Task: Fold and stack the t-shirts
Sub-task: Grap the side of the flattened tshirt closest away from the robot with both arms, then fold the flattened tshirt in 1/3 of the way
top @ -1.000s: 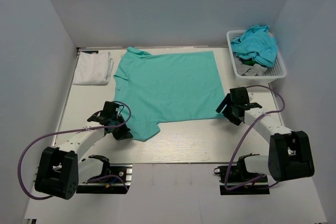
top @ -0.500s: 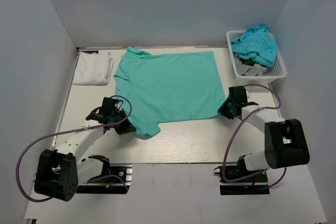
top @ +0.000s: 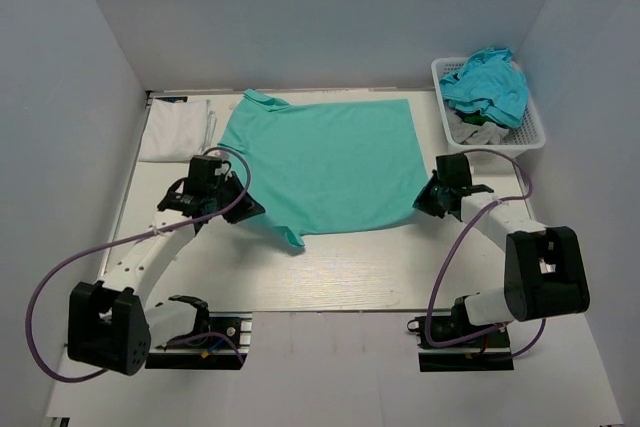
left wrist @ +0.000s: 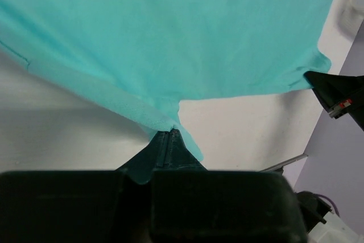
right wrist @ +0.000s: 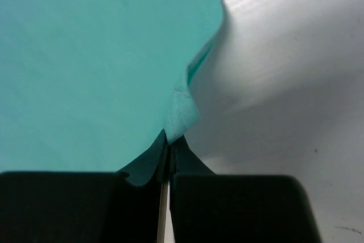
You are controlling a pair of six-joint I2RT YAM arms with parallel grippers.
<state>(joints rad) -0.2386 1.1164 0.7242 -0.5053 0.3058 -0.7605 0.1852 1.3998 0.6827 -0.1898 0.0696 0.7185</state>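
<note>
A mint green t-shirt (top: 320, 162) lies spread on the table, collar at the left. My left gripper (top: 238, 209) is shut on its near left edge by the sleeve, the cloth (left wrist: 170, 55) bunching into the jaws of that gripper (left wrist: 169, 132). My right gripper (top: 428, 199) is shut on the near right hem corner; the wrist view shows the green cloth (right wrist: 85, 55) pinched in the right gripper (right wrist: 169, 138). A folded white t-shirt (top: 177, 130) lies at the back left. A turquoise-blue t-shirt (top: 487, 82) and a grey one (top: 477, 131) sit in the basket.
The white lattice basket (top: 535, 129) stands at the back right against the wall. Grey walls close in the table on three sides. Purple cables loop from both arms near the front edge (top: 320, 309).
My right gripper has shut on the shirt's near right corner. My left gripper has lifted and carried the left edge backward, pulling the sleeve inward.
</note>
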